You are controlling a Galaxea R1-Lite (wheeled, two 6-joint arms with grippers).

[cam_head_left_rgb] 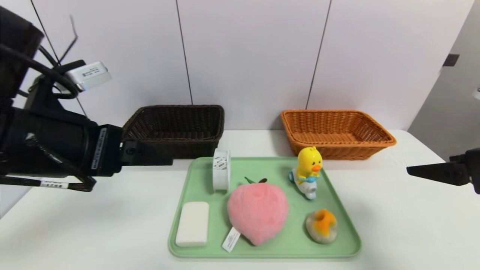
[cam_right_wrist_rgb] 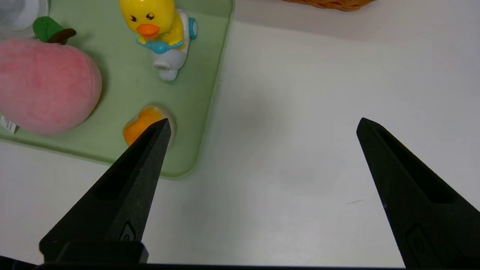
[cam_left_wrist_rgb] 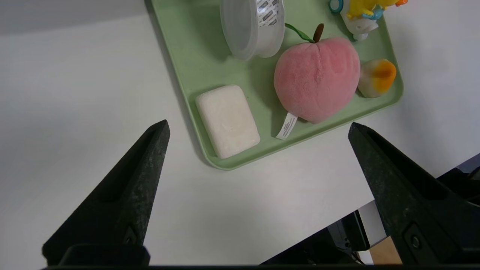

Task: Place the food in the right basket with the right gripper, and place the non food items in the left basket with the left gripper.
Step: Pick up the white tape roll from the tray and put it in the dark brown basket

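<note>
White tabletop, pale panelled wall, and a green tray sits centre stage with everything still on it. Left gripper hangs spread wide and empty off the tray's left side, the white soap bar nearest, its long axis running front to back. Right gripper is also wide open, holding nothing, off the tray's right edge, closest to the orange pastry. Both baskets, the dark left basket and the orange right basket, wait behind.
</note>
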